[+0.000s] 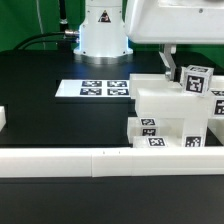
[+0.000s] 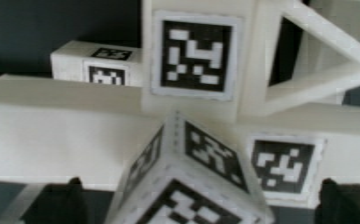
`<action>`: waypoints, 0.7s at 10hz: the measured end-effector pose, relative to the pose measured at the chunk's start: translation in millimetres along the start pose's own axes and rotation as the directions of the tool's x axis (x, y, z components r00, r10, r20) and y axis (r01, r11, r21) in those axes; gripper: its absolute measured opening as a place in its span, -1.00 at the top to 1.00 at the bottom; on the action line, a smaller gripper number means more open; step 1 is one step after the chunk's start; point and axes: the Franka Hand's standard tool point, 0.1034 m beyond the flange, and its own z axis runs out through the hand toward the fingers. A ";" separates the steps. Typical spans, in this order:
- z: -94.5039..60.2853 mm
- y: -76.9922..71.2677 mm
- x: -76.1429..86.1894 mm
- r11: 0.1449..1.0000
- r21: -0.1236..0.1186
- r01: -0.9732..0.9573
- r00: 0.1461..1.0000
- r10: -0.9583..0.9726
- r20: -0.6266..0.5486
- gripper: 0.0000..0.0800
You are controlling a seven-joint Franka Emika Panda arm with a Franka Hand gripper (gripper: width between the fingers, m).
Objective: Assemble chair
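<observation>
The chair's white pieces [image 1: 165,115] stand grouped at the exterior view's right, each bearing black-and-white tags. My gripper [image 1: 167,60] hangs just above them, beside a tagged cube [image 1: 195,80]. In the wrist view a tagged cube stands between my dark fingers [image 2: 61,200], with a gap on each side. My gripper [image 2: 203,208] is open and holds nothing. Behind the cube are the X-braced panel [image 2: 292,70] and another tagged block [image 2: 92,66].
The marker board [image 1: 105,88] lies flat in front of the robot base [image 1: 100,30]. A long low white rail [image 1: 90,161] runs along the near edge. A small white piece [image 1: 3,119] sits at the exterior view's left edge.
</observation>
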 end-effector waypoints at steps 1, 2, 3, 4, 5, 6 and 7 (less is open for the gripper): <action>0.1 0.4 -0.1 0.998 0.000 0.064 0.998 -0.064 0.000 -0.62; 0.2 0.9 -0.2 0.992 -0.001 0.122 0.992 -0.122 0.001 -0.62; 0.9 1.2 -0.9 0.976 -0.001 0.217 0.976 -0.217 0.001 -0.62; 2.2 0.4 -2.3 0.954 0.000 0.298 0.954 -0.298 0.003 -0.62; 2.2 0.6 -2.4 0.928 -0.002 0.372 0.928 -0.372 0.004 -0.62; 2.4 1.5 -2.5 0.898 -0.002 0.441 0.898 -0.441 0.005 -0.62; 2.5 3.4 -2.7 0.866 -0.001 0.501 0.866 -0.501 0.007 -0.62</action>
